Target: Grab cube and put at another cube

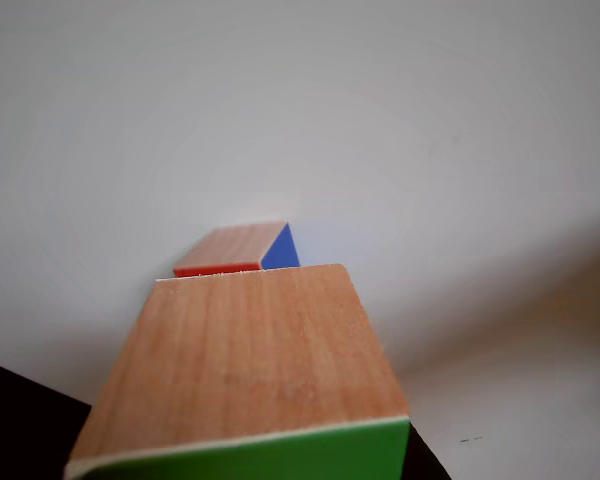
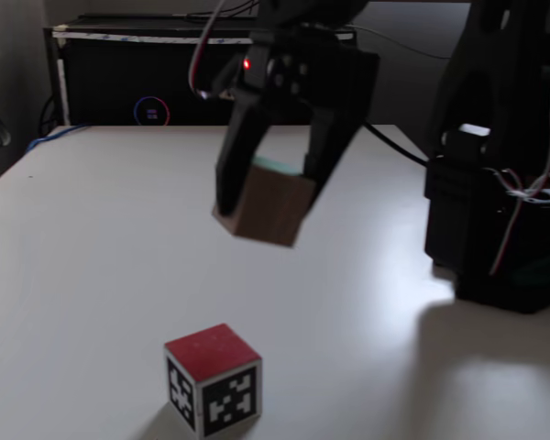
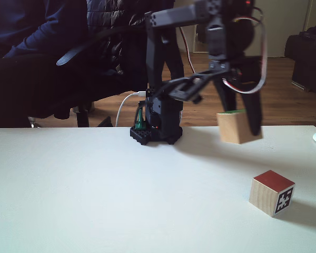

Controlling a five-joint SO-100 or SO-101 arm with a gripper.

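Partly behind cube, another cube.

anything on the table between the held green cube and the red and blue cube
Nothing visible. The gripper holds the green cube in the air, and the table between it and the red and blue cube is bare.

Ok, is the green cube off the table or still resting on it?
Off the table: the gripper holds the green cube in the air, above the white table.
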